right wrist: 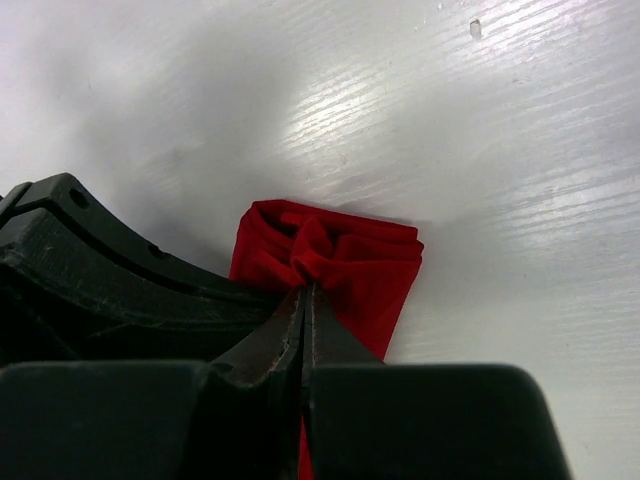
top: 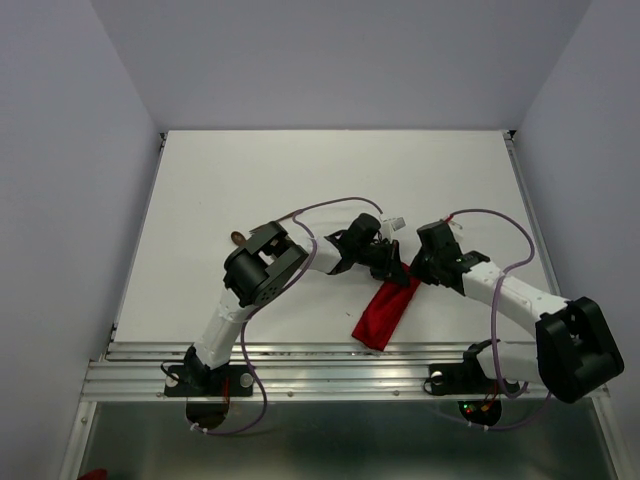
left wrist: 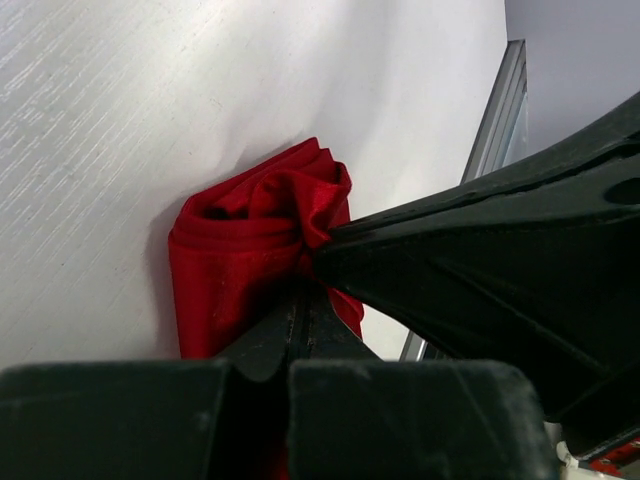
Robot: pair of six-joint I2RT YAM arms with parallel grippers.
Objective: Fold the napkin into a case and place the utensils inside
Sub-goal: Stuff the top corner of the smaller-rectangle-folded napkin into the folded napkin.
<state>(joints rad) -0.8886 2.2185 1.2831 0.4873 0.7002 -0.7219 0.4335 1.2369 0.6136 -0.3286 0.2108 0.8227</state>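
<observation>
Napkin [top: 388,312], bright red, lies on the white table [top: 300,180] as a long thin strip. It is between the two arms, a bit to the right of the middle. Its near end almost reaches the metal rail [top: 300,352] at the front edge of the table, and the strip runs slanted away from there.

Both arms meet at the far end of the strip. The left gripper [left wrist: 305,280] has its two fingers pressed together with a bunch of the red cloth [left wrist: 240,260] pinched between them. The right gripper [right wrist: 305,285] does the same thing from the other side, with its fingers tight on a little fold of cloth [right wrist: 350,260]. The two grippers are right beside each other (so close that each one fills a corner of the other's camera). The cloth end looks puffy and wrinkled where they hold it.

A small brown bit of a utensil [top: 238,237] peeks out behind the left arm's elbow, well apart from the napkin. The rest of it is hidden, except the end of its handle.
</observation>
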